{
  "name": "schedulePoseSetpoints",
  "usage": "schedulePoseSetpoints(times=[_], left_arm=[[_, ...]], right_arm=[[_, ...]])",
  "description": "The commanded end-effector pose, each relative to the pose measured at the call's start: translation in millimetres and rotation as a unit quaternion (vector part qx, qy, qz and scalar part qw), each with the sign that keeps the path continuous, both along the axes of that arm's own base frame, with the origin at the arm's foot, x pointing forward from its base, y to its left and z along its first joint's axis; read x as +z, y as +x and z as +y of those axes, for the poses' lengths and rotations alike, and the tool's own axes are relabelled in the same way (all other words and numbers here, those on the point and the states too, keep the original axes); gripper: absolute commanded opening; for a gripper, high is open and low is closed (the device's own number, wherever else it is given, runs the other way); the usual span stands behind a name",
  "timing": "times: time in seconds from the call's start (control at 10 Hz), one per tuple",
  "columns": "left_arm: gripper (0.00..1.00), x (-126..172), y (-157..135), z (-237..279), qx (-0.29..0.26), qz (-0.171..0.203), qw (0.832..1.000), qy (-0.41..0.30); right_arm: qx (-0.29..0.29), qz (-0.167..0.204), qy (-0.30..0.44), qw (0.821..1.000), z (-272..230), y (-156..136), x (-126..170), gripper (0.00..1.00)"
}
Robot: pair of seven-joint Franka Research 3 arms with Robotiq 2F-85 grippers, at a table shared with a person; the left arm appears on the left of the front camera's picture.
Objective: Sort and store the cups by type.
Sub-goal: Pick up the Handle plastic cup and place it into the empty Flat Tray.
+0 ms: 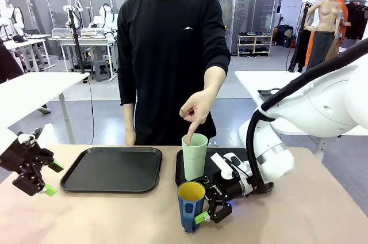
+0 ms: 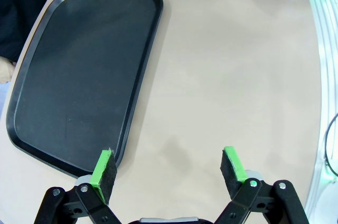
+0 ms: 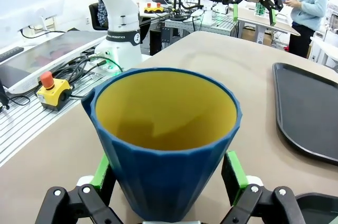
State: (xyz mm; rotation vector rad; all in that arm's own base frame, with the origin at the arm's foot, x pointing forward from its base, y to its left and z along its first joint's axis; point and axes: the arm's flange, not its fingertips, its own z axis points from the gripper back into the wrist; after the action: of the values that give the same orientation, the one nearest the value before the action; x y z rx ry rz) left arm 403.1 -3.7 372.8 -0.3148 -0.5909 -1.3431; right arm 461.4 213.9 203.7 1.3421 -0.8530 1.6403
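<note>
The dark-blue mug (image 1: 190, 205), yellow inside, stands upright on the table in front of the right tray (image 1: 253, 163). My right gripper (image 1: 206, 204) is open, and the mug (image 3: 163, 150) sits between its green pads (image 3: 235, 168), which stand close to its sides. The tall mint-green tumbler (image 1: 195, 156) stands on that tray's left part. A person's forefinger (image 1: 190, 133) points down at the tumbler's rim. My left gripper (image 1: 53, 178) hangs open at the table's left edge with nothing between its fingers, and the left wrist view has it (image 2: 169, 168) beside the left tray's corner.
An empty black tray (image 1: 112, 169) lies left of centre, seen close in the left wrist view (image 2: 79, 76). The person stands at the far side, behind the trays. Bare table spreads in front of both trays and to the right.
</note>
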Motion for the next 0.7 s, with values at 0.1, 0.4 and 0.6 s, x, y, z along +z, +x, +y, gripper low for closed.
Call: schedulePoseSetpoints(times=[0.1, 0.4, 0.6], left_arm=[[1.0, -0.2, 0.0, -0.1, 0.004, -0.004, 1.0, 0.008], [1.0, -0.2, 0.0, -0.1, 0.004, -0.004, 1.0, 0.008], [1.0, -0.2, 0.0, -0.1, 0.004, -0.004, 1.0, 0.008]], right_arm=[[0.013, 0.007, 0.003, 1.0, 7.4, 3.8, -1.3, 1.0], [0.023, 0.006, -0.002, 1.0, 5.5, 2.4, -2.0, 0.82], [0.026, 0.013, -0.004, 1.0, 6.0, 2.2, -2.2, 0.63]])
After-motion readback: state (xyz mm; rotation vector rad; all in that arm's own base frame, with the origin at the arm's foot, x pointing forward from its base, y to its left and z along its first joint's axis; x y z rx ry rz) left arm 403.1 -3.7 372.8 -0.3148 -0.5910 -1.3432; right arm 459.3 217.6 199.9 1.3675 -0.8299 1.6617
